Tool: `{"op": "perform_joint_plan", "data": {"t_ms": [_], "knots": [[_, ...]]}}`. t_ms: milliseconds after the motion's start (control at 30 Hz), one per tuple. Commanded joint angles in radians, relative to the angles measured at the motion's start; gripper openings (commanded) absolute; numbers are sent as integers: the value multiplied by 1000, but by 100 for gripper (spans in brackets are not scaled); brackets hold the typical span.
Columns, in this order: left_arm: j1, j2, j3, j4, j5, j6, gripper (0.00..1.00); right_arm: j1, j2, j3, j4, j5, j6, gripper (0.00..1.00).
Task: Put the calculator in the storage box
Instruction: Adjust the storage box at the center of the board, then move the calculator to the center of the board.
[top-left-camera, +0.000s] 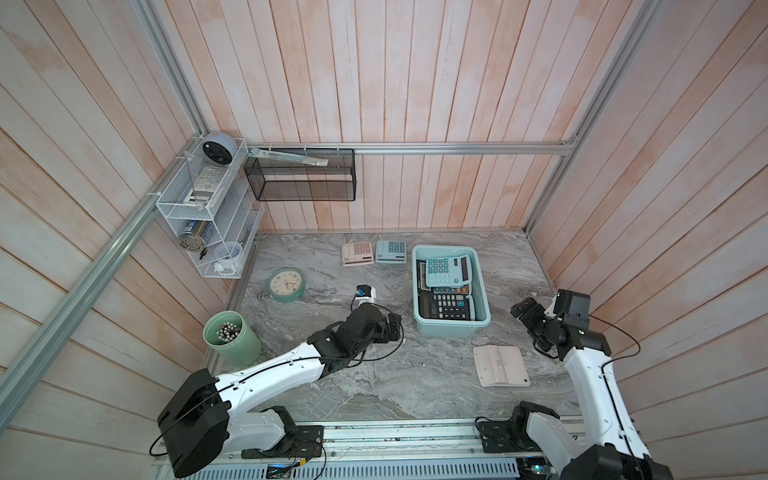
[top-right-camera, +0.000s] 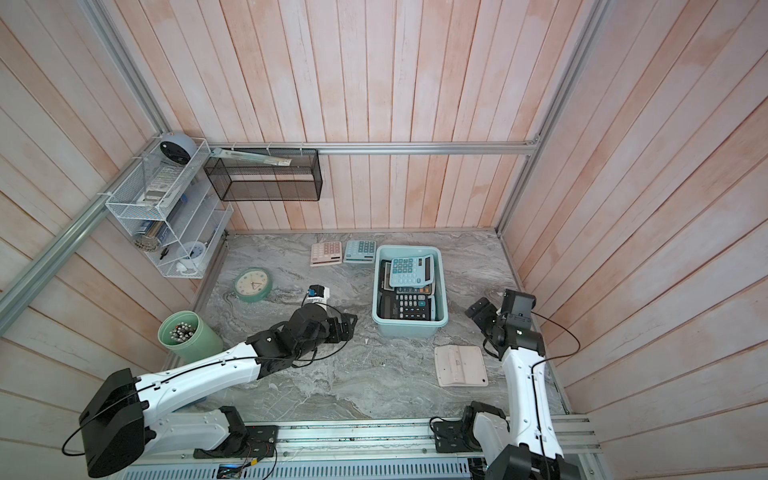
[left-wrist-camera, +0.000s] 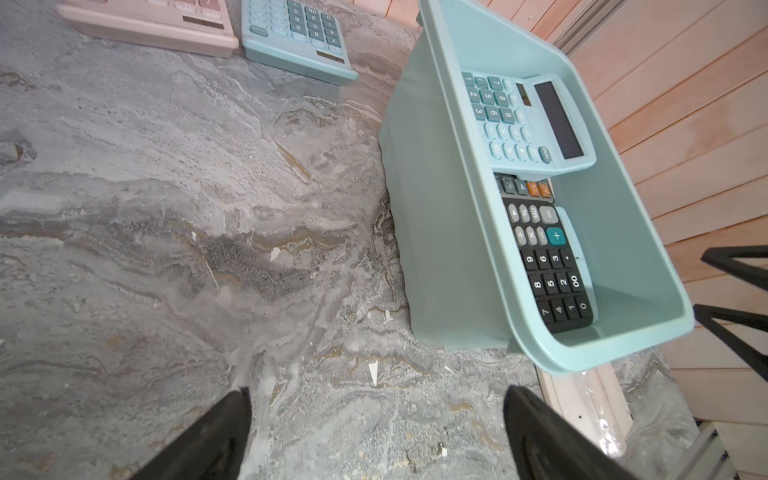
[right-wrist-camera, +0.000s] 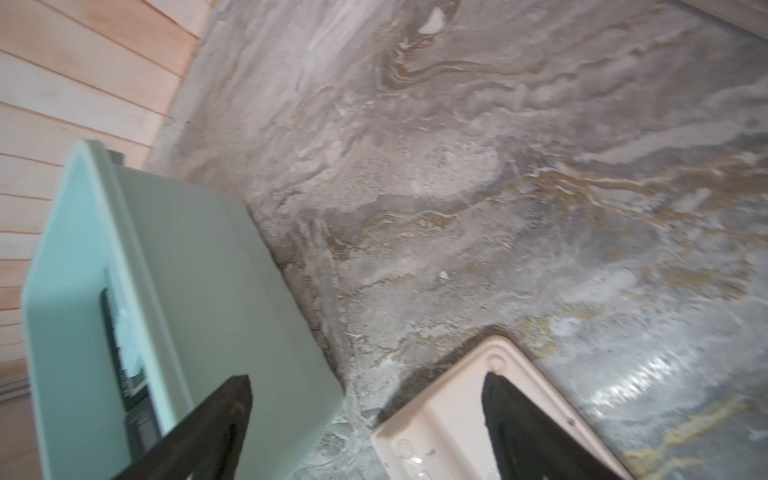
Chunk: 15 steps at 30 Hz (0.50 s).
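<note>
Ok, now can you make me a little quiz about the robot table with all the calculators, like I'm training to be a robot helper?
1. True or false: the storage box is empty.
2. Which calculator lies on top inside the box? A) a pink one B) the light blue calculator C) a yellow one
3. How many calculators lie on the table outside the box?

Key:
1. False. It holds black calculators and a blue one.
2. B.
3. Three: the pink calculator and the blue calculator at the back, and the face-down calculator near the right gripper.
</note>
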Motion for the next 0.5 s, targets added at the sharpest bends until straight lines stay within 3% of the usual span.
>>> {"op": "perform_joint_plan", "data": {"t_ms": [0, 267, 467], "knots": [[-9, -21, -48, 25, -26, -59, 100, -20, -12, -47, -79, 130, 45, 88], [-18, -28, -87, 57, -19, -82, 100, -34, 101, -135, -23, 51, 65, 84], [-18, -24, -99, 70, -19, -86, 100, -34, 194, -140, -30, -106, 48, 82]]}}
